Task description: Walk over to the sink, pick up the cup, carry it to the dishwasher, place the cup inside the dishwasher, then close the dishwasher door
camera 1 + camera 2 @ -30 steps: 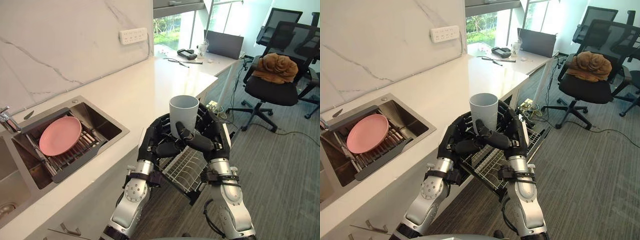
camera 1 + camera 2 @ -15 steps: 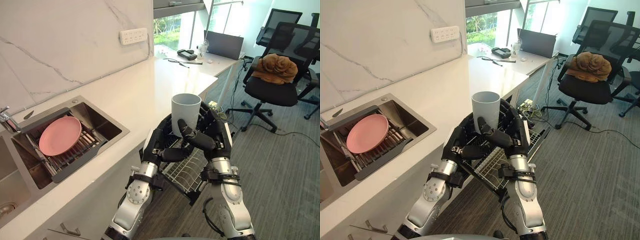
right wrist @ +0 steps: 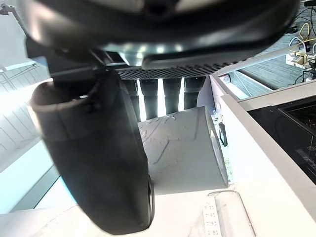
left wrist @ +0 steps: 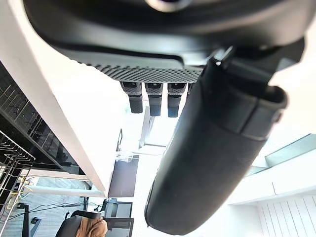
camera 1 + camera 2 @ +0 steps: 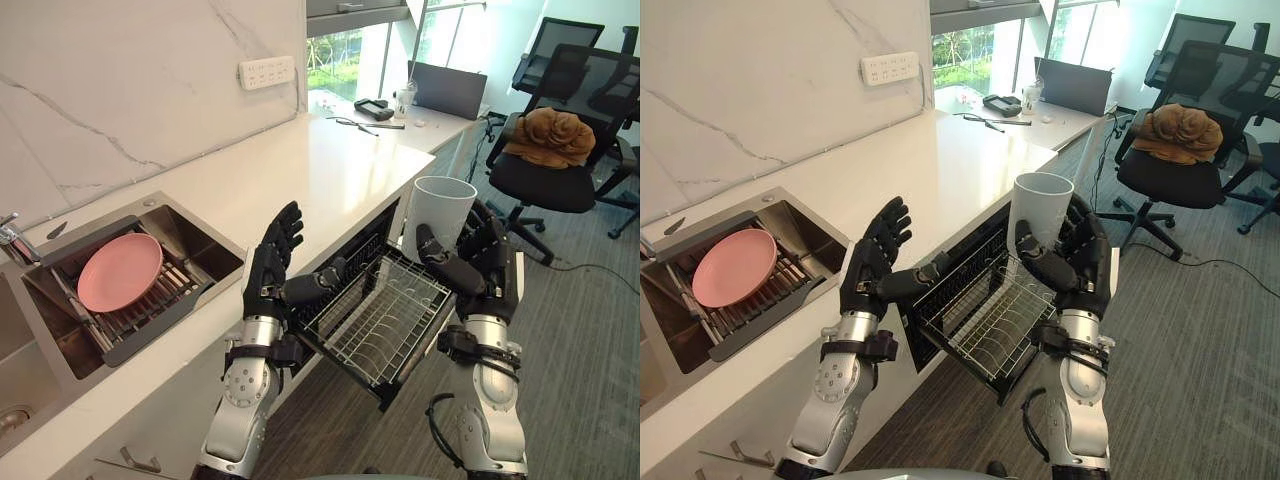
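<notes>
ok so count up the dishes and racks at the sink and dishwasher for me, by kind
cups: 1, the cup held in the right hand
plates: 1, the pink plate lying in the sink rack
racks: 2, the sink rack and the pulled-out dishwasher rack
total: 4

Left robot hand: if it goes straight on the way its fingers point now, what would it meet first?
The open left robot hand points away over the countertop. The way looks free nearby; farther on, probably the marble wall by the socket strip or the window beside it; depth is unclear.
</notes>
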You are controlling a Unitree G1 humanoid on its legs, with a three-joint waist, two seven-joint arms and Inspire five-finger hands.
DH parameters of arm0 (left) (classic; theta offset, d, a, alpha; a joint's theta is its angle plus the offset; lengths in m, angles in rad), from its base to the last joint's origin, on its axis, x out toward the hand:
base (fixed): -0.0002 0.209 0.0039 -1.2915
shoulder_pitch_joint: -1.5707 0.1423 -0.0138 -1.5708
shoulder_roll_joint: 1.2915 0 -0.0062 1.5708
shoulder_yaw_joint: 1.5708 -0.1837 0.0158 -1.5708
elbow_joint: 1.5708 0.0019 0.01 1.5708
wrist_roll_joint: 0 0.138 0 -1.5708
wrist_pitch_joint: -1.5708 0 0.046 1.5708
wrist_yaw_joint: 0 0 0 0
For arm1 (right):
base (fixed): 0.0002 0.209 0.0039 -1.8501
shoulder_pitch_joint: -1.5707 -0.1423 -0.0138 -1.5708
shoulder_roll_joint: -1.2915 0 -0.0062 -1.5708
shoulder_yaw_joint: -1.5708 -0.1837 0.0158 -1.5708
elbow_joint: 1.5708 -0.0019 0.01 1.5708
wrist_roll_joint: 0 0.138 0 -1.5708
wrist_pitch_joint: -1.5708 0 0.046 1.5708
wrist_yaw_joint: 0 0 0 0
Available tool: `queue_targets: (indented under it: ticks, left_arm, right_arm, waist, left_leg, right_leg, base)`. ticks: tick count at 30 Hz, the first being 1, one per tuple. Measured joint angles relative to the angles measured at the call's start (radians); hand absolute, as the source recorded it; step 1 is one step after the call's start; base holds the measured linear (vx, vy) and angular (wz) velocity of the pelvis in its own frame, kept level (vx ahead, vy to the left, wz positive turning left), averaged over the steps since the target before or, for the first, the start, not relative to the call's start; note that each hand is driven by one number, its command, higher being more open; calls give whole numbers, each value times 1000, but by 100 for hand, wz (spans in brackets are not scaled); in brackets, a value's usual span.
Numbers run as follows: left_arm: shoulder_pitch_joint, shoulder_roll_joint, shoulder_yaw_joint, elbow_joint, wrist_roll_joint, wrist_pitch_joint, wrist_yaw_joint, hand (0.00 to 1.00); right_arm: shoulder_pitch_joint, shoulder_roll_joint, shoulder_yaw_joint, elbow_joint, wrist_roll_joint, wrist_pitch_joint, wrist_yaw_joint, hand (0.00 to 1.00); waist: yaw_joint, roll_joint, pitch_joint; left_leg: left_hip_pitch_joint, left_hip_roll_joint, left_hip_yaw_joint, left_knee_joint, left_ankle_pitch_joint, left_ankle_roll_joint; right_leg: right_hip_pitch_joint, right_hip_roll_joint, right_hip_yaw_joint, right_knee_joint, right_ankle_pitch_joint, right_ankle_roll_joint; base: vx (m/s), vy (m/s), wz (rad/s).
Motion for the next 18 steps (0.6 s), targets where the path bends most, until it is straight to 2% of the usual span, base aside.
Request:
queue_targets:
  ticks: [10, 15, 18]
  left_arm:
    - [57, 21, -40, 25, -43, 1, -139, 90]
    - [109, 47, -58, 131, -40, 17, -235, 90]
    - [133, 50, -46, 194, -17, 31, -243, 90]
  right_arm:
    - [78, 0, -32, 22, -54, 27, 30, 30]
    - [117, -15, -54, 80, -71, 47, 58, 30]
    - [129, -27, -67, 91, -71, 48, 77, 30]
  waist:
    - [-2, 1, 2]
    - [-6, 4, 7]
    - [-7, 4, 15]
  left_leg:
    - [-1, 0, 1, -2, -1, -2]
    - [-9, 2, 2, -2, -2, -3]
    - [-10, 2, 1, -3, -2, -4]
  right_leg:
    - [-4, 0, 0, 0, -2, -1]
    - [-14, 2, 0, -3, -3, -3]
    - [-16, 3, 0, -3, -3, -3]
  base:
    - [0, 0, 0]
    - [0, 0, 0]
    - [0, 0, 0]
